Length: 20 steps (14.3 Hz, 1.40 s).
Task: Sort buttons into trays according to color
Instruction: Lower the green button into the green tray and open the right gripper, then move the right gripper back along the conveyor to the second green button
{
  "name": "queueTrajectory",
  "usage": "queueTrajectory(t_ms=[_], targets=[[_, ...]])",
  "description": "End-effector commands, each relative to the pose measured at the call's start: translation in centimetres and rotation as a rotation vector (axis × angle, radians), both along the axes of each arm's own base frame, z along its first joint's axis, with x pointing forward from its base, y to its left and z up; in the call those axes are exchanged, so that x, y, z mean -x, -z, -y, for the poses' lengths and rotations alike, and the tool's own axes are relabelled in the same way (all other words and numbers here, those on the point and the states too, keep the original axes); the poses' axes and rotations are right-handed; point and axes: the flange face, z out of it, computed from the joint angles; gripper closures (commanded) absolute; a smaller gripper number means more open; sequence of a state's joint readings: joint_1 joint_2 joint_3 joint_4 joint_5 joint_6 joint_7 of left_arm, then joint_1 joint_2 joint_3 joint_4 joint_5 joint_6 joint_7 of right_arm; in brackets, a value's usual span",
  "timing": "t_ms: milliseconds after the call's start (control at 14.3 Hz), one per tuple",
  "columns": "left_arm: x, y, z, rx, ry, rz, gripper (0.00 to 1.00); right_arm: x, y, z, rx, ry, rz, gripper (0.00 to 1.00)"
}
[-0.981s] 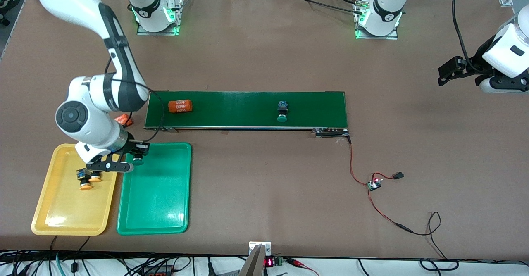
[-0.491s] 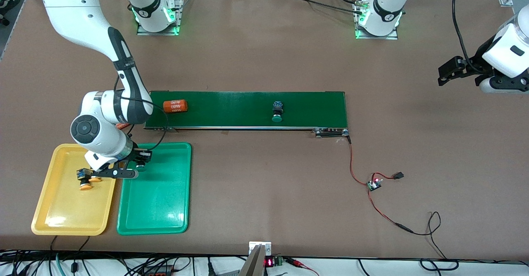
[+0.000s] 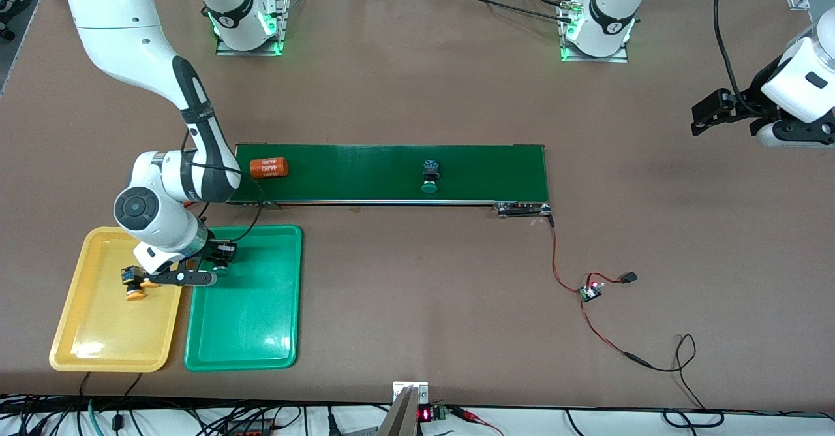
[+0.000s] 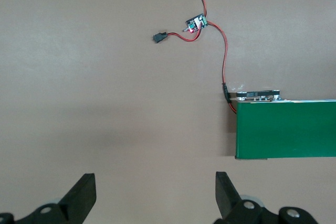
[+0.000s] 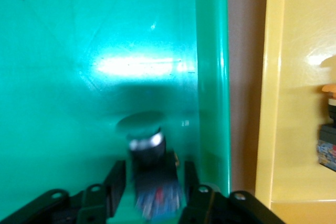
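Right claw part-open astride green-capped push-button over shallow green plastic tray edge, left claw wide, empty, "4680" on orange cylinder.

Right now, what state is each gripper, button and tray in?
Left gripper: open, empty, waiting.
Right gripper: over the green tray, first green button at its tip.
Second green button: lying on its side on the belt, unsorted.
Yellow buttons: both lying in the yellow tray.
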<state>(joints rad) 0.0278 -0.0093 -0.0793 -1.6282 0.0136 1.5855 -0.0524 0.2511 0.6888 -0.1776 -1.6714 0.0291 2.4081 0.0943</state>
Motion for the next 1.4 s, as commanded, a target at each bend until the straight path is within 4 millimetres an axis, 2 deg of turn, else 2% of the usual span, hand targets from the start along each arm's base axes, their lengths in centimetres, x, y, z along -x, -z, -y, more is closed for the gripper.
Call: queueTrajectory(t_ms=[0,70,210,280,491,841,1121,1332], targets=[[0.6,-0.6,0.0,-0.012,0.010,0.000,0.00,-0.3,-1.3,-0.3,-0.004,-0.055,0.013,0.11],[0.6,-0.7,0.0,-0.012,0.010,0.002,0.00,-0.1,-2.2,-0.7,-0.009,-0.059,0.017,0.00],[0.6,-0.6,0.0,-0.012,0.010,0.000,0.00,1.3,-3.9,-2.3,-0.021,-0.071,0.007,0.00],[0.6,-0.7,0.0,-0.012,0.010,0.002,0.00,2.2,-5.0,-4.2,-0.031,-0.079,-0.002,0.00],[0.6,-0.7,0.0,-0.012,0.010,0.002,0.00,5.3,-7.7,-7.5,-0.057,0.023,-0.030,0.00],[0.6,-0.6,0.0,-0.012,0.010,0.000,0.00,9.4,-12.3,-10.6,-0.126,0.046,-0.058,0.00],[0.6,-0.7,0.0,-0.012,0.010,0.000,0.00,13.3,-12.2,-14.6,-0.163,0.080,-0.055,0.00],[0.6,-0.6,0.0,-0.012,0.009,-0.001,0.00,16.4,-10.8,-17.4,-0.207,0.079,0.021,0.00]])
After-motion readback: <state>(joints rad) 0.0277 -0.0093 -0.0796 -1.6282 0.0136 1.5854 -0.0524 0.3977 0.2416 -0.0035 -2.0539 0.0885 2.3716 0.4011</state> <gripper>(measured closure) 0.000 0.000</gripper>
